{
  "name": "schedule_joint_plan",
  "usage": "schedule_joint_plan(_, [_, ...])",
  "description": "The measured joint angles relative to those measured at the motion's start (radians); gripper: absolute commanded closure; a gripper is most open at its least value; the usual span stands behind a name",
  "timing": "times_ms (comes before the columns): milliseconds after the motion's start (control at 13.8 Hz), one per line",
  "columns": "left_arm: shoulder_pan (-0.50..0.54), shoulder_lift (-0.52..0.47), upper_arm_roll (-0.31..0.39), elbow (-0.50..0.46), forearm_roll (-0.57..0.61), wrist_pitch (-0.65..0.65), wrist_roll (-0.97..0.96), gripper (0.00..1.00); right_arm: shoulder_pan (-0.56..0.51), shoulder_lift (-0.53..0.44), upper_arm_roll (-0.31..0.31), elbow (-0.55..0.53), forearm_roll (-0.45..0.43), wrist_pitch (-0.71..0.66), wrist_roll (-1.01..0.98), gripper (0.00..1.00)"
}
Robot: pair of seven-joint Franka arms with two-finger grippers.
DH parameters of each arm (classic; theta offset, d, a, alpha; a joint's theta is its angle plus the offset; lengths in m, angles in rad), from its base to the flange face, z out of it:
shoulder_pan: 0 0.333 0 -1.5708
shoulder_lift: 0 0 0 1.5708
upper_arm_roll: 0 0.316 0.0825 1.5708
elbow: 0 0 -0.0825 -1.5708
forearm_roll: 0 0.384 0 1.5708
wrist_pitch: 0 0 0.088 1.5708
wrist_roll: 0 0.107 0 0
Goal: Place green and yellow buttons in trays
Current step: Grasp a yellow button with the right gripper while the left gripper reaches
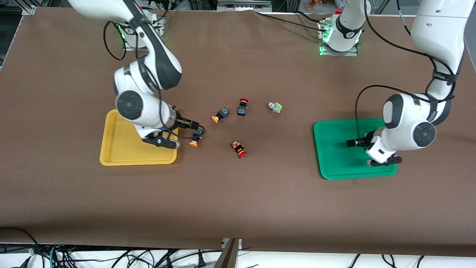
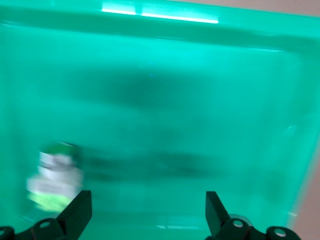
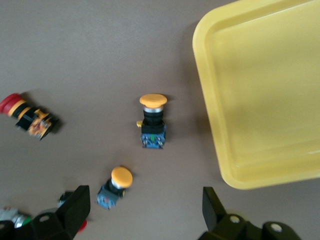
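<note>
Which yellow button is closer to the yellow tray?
The yellow button just off the yellow tray's corner, beside the open right gripper. The other yellow button lies farther from the front camera, beside a red-capped switch.

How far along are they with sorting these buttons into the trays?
Done: one green button lies in the green tray, under the open left claw. In hand: nothing; the open right claw hangs by a yellow button beside the yellow tray. Left: that one, the second yellow button and the other green button.
</note>
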Motion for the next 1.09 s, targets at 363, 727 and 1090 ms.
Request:
schedule_joint_plan(363, [-0.023,-0.008,-0.156,-0.012,0.0,-0.018,-0.396,0.0,0.03,0.097,-0.001,-0.026,0.0,0.147,0.038,0.01])
schedule_joint_plan(727, [-0.173,-0.011,-0.182,-0.109,0.0,0.057,-0.725,0.0,0.034,0.154,-0.001,-0.074,0.0,0.265,0.039,0.06])
schedule_joint_plan(1090, [-0.289,-0.019,-0.188,-0.23,0.0,0.191,-0.985,0.0,0.049,0.159,-0.001,-0.087,0.0,0.275,0.04,0.24])
